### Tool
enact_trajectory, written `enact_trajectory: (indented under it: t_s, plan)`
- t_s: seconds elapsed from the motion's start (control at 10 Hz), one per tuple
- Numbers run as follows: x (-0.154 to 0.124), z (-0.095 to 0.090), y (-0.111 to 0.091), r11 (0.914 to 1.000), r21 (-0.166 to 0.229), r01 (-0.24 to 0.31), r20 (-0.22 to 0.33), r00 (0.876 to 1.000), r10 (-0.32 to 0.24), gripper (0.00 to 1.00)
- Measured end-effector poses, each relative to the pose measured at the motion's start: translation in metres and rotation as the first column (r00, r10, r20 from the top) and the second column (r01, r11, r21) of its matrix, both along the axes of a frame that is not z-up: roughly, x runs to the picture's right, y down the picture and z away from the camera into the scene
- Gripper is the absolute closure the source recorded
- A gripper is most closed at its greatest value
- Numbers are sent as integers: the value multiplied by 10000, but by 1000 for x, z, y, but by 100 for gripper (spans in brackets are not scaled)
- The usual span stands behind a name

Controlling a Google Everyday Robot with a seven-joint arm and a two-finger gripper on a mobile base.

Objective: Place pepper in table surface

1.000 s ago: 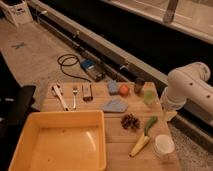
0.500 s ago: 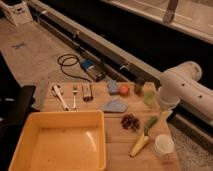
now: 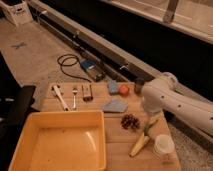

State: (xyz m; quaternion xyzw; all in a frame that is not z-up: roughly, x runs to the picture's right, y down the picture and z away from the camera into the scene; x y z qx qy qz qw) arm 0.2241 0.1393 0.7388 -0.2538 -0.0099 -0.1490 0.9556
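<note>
The pepper is a small dark-green piece lying on the wooden table surface, right of centre, with its lower end next to a pale yellow tapered vegetable. My white arm comes in from the right. Its gripper hangs straight over the pepper's upper end, and the wrist hides it, so I cannot tell whether it touches the pepper. The arm also covers the spot behind the pepper.
A large yellow tub fills the front left. A brown pinecone-like item lies left of the pepper, a white cup at front right. A blue cloth, an orange fruit, a dark can and utensils sit farther back.
The arm has swung left and down from the table's right edge to over the pepper. It now covers the light-green block. Nothing on the table has moved.
</note>
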Motion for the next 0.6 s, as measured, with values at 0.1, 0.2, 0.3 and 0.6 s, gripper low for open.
enact_trajectory:
  t_s: [0.1,0.2,0.3,0.6]
  plan:
    - [3,2,2,10000,16,-59,-22,10000,59,35]
    - [2,2,2,10000,7,-60,1,10000,60,35]
    - [0,2,1,10000,14,-34,18,10000,34,35]
    - [5,5,3,9997,-114,-234,-17,9997,234,35]
